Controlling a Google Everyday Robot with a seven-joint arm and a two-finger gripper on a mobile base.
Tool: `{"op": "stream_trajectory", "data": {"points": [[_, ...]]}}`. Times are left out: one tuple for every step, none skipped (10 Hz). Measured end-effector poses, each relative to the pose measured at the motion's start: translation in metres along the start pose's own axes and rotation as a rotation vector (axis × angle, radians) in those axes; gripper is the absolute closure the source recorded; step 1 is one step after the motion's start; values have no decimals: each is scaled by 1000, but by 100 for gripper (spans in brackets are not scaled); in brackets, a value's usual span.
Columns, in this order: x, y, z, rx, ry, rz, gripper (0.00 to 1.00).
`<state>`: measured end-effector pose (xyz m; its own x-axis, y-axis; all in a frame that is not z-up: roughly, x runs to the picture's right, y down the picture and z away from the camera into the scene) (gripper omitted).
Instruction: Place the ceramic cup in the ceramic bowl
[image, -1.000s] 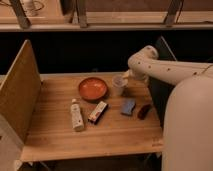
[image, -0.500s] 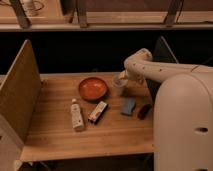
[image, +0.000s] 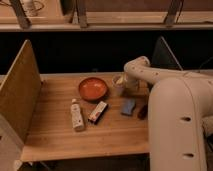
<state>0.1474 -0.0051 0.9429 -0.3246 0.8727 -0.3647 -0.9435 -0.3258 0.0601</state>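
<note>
The ceramic cup (image: 118, 83) is small and pale cream, and stands upright on the wooden table just right of the ceramic bowl (image: 93, 89). The bowl is round, shallow and orange-red with a darker rim, and nothing lies in it. My gripper (image: 127, 83) is at the end of the white arm that reaches in from the right. It is right against the cup's right side roughly level with its upper part. The arm hides the part where it meets the cup.
A white tube-shaped bottle (image: 76, 115) and a packaged bar (image: 98, 111) lie in front of the bowl. A blue sponge (image: 128, 106) and a dark object (image: 142, 111) lie front right. Upright wooden panels (image: 20, 92) flank the table (image: 60, 142). My arm's bulk (image: 175, 125) fills the right side.
The arm has come down, lowering the gripper beside the cup. The cup and the bowl have stayed in place.
</note>
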Motion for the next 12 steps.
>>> {"op": "stream_trajectory", "data": {"points": [[1, 4, 6, -34, 9, 3, 46], [-1, 6, 7, -63, 9, 9, 56], [-3, 5, 8, -85, 10, 20, 66], [-5, 4, 7, -102, 8, 33, 76], [-12, 1, 4, -112, -7, 41, 86], [-21, 0, -5, -123, -32, 47, 95], [-35, 1, -18, -131, -70, 41, 99], [-51, 4, -38, -138, -120, 32, 100], [-72, 11, -69, -145, -191, 7, 100], [-80, 16, -84, -152, -222, -7, 100], [-90, 30, -109, -169, -270, -39, 100], [-92, 46, -124, -193, -296, -69, 100]]}}
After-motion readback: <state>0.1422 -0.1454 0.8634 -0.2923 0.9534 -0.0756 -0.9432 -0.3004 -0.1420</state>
